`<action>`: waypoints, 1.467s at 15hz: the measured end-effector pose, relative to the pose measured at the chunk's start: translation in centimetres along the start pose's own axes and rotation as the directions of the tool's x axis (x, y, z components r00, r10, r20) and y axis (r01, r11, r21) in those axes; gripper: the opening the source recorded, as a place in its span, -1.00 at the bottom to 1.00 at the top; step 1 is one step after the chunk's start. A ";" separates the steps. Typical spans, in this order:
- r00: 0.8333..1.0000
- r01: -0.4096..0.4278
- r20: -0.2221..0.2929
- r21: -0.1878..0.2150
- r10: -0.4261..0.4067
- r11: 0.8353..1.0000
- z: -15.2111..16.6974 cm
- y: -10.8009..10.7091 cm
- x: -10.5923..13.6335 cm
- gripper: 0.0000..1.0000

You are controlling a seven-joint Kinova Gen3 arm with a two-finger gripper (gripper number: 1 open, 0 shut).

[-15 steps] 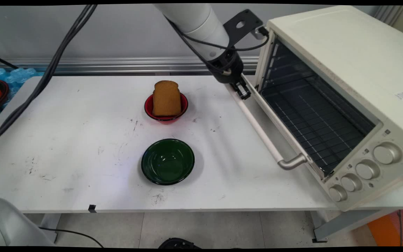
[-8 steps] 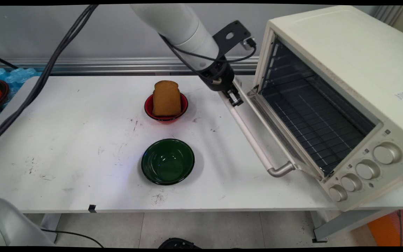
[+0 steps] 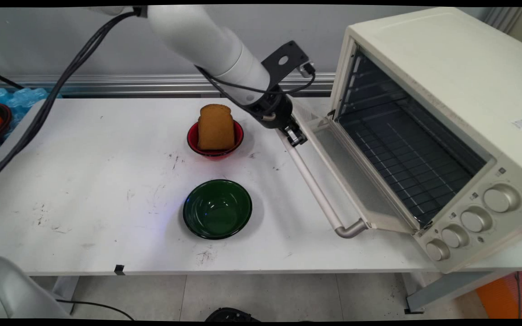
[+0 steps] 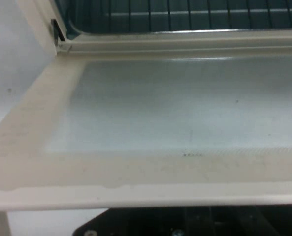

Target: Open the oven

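Swung lower since a second ago, the oven door [image 3: 356, 174] hangs nearly flat over the bench [image 3: 84, 181] as your hand [image 3: 295, 136], its grip state untellable, rides the handle's [image 3: 315, 185] far end; pull smoothly, clear of the bread bowl [image 3: 215, 140].

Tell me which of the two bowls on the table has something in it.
The red bowl, the one farther from the camera, holds a slice of brown bread standing up in it. The dark green bowl in front of it is empty.
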 end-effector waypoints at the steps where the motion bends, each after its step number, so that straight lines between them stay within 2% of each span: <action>1: 1.000 0.003 -0.004 -0.001 -0.003 1.000 0.0 0.0 -0.4 -1.00; 12: 1.000 0.012 -0.024 -0.016 -0.012 1.000 -1.1 -0.4 -3.6 -1.00; 22: 1.000 -0.016 -0.018 -0.037 0.016 0.999 -4.3 -0.4 -5.9 -1.00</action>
